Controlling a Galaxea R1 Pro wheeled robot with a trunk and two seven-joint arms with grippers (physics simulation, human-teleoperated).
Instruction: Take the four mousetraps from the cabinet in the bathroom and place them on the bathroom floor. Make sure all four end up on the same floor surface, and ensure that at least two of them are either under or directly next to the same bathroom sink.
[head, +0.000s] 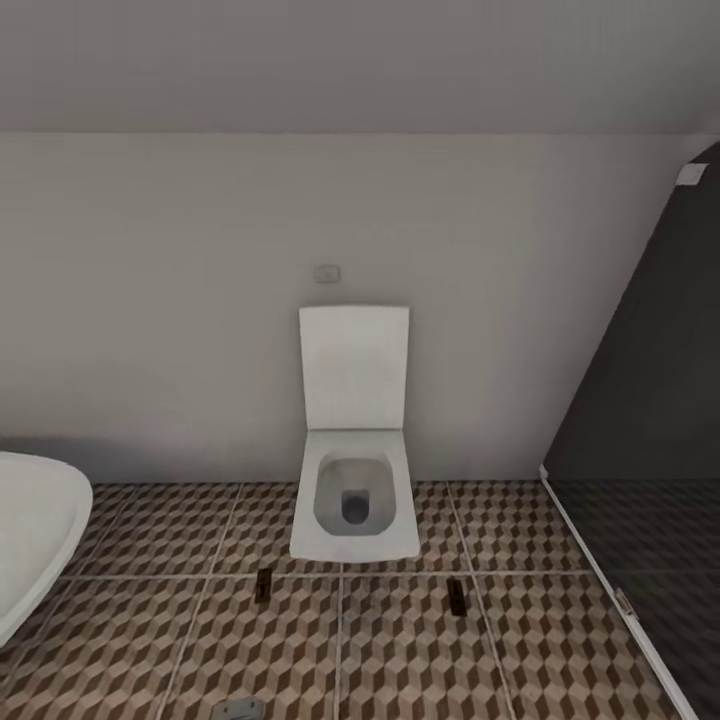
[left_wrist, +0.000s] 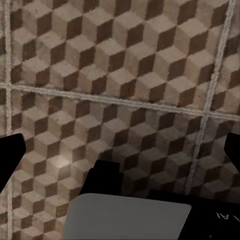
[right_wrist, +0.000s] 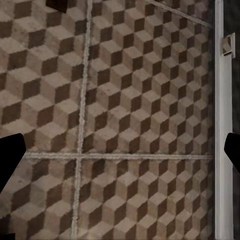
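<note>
Scene: bathroom, head view faces a wall-hung white toilet (head: 354, 470) on a plain wall; dark glass shower screen (head: 650, 420) at the robot's right, white sink (head: 35, 530) edge at its left.
Bathroom floor: cube-pattern tiles, bathroom floor (head: 400, 640) runs under everything.
Mousetraps: two small dark flat pieces lie on the tiles just in front of the toilet, one mousetrap (head: 264, 584) toward its left corner, another mousetrap (head: 457, 596) toward its right corner. Too small to confirm wood or red spot; judged traps from shape and setting.
Placement read: both rest on the same tile surface, but beside the toilet, so they likely don't count for the sink condition.
Cabinet: can't place it from here.
Left tool: left tool (left_wrist: 120, 150) spread wide, dark fingertips at both frame edges, nothing between them, pointing down at bare tile.
Right tool: right tool (right_wrist: 120, 150) likewise spread and empty, over tile next to the white shower track (right_wrist: 218, 120).
Trap vs tool: both traps well ahead of the arms, neither near a tool.
Other: small grey fitting (head: 238, 709) on the floor at the head view's lower edge, identity unclear.
Step guess: in transit, hands free.
</note>
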